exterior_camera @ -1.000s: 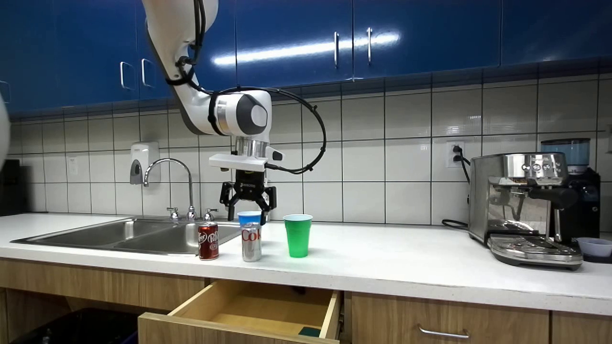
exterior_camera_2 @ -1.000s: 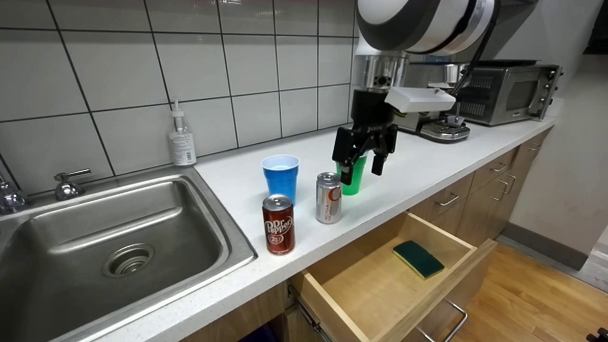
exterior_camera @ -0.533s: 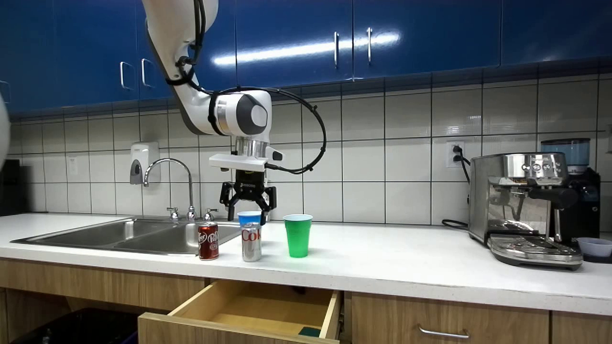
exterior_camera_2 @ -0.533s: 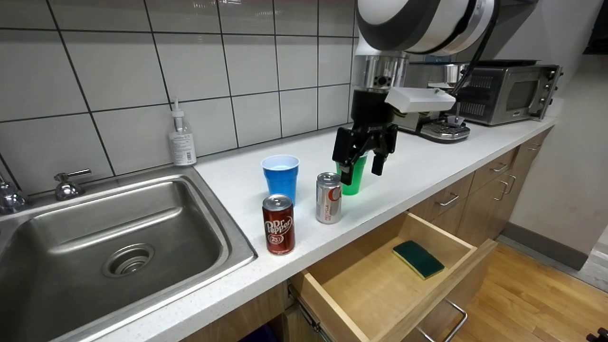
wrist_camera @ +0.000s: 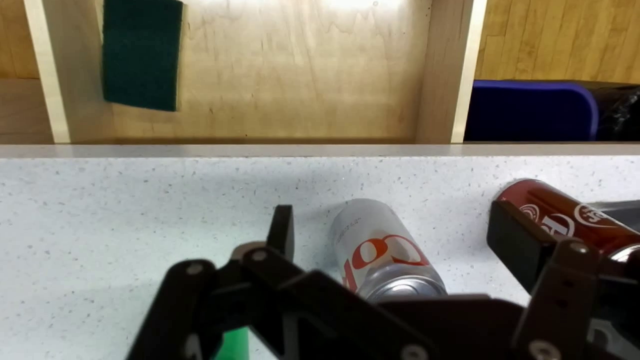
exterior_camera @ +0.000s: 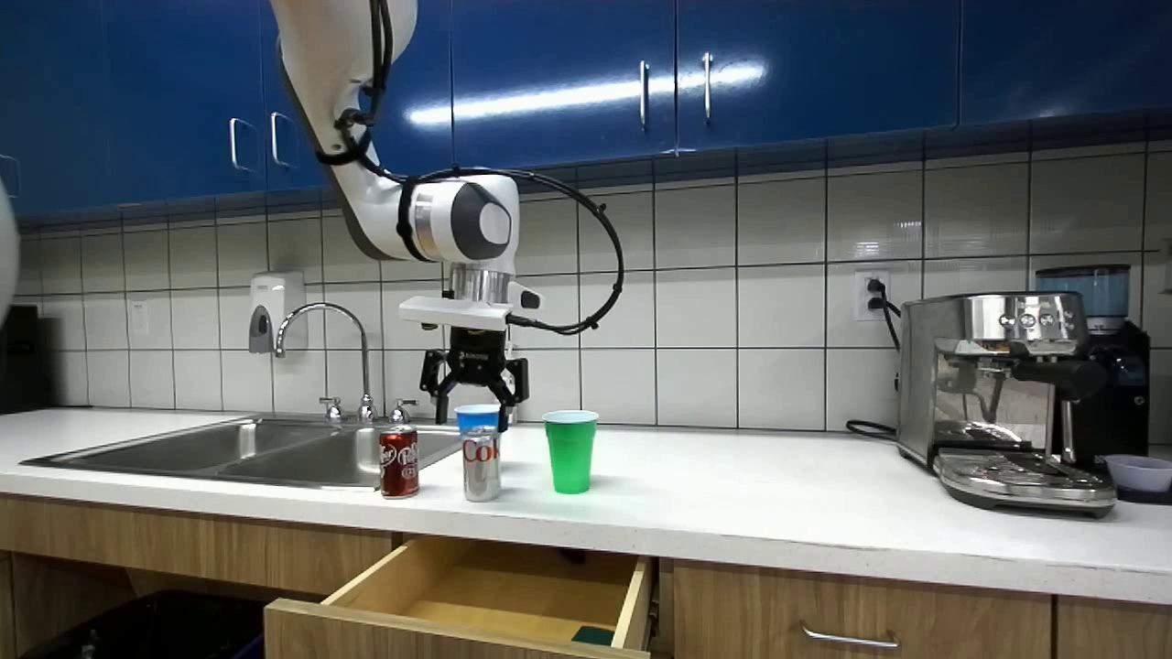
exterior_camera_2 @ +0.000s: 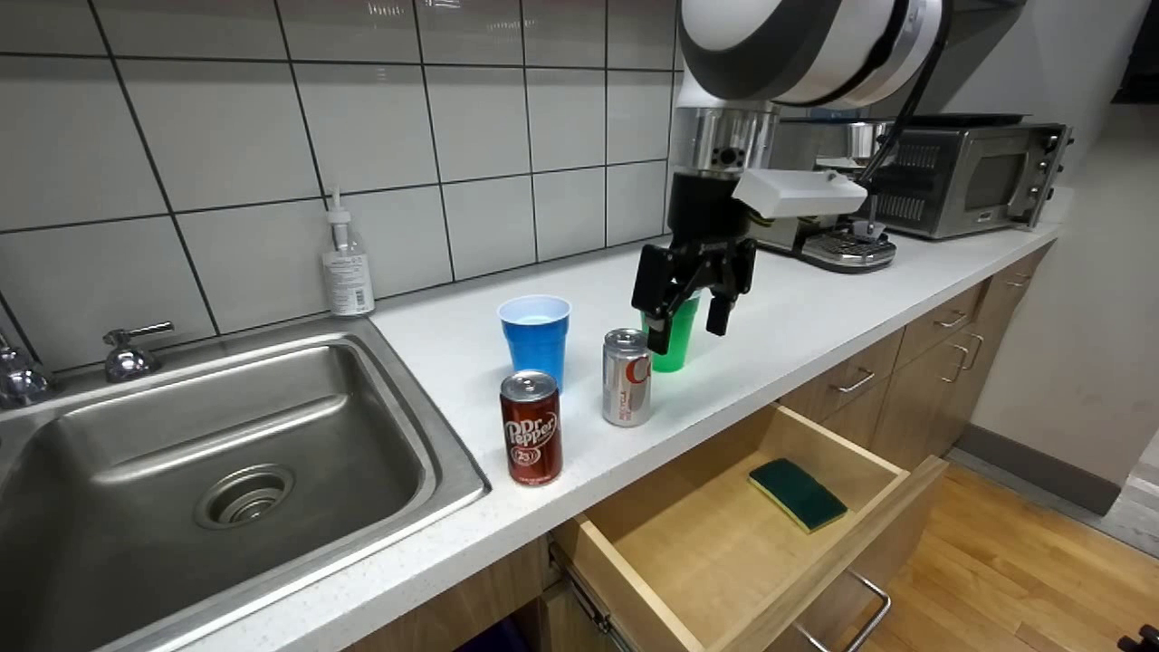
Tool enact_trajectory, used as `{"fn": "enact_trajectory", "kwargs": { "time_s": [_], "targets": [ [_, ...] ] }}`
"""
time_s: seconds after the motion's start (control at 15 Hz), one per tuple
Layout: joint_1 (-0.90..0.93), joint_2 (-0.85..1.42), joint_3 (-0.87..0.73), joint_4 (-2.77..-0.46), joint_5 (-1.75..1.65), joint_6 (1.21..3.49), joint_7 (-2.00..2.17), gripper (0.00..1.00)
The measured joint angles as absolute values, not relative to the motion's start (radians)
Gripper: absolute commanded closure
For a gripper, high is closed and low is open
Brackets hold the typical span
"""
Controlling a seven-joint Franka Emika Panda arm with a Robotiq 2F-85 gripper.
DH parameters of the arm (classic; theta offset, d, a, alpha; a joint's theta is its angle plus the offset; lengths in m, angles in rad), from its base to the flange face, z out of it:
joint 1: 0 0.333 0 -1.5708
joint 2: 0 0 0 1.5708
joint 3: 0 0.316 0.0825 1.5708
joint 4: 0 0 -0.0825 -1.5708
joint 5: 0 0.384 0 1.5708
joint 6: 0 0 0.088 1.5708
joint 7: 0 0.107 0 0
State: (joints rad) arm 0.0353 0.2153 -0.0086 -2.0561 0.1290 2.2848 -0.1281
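Note:
My gripper [exterior_camera: 472,415] hangs jaws-down over the counter, its fingers spread wide with nothing held. In the wrist view, a silver Diet Coke can [wrist_camera: 370,230] shows between the two fingers, touching neither; part of its top is hidden by the gripper. Exterior views put the fingertips at about the height of the can's [exterior_camera_2: 625,389] upper end. A red Dr Pepper can [exterior_camera_2: 531,435] stands upright beside it, nearer the sink. Behind the silver can is a blue cup [exterior_camera_2: 534,344]. A green cup [exterior_camera: 570,453] stands to the other side, partly covered by the gripper [exterior_camera_2: 688,331].
Below the counter edge a wooden drawer [exterior_camera_2: 670,534] is pulled out, with a green sponge [exterior_camera_2: 797,493] inside. A steel sink [exterior_camera: 247,448] with a faucet [exterior_camera: 364,357] lies on one side, an espresso machine [exterior_camera: 989,394] on the other. A soap bottle [exterior_camera_2: 347,272] stands by the wall.
The arm has shifted only a hair, slightly leftward in both exterior views. Cans, cups, drawer and sponge have not moved, and the jaws stay spread.

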Motion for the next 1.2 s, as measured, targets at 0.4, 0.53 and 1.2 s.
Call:
{"fn": "enact_trajectory", "kwargs": {
  "time_s": [0.4, 0.53, 1.2],
  "targets": [
    [0.038, 0.229, 0.007, -2.055, 0.129, 2.348, -0.124, 0.00],
    [0.041, 0.244, 0.014, -2.051, 0.128, 2.366, -0.115, 0.00],
    [0.059, 0.293, 0.015, -2.032, 0.038, 2.450, 0.024, 0.00]
  ]
}}
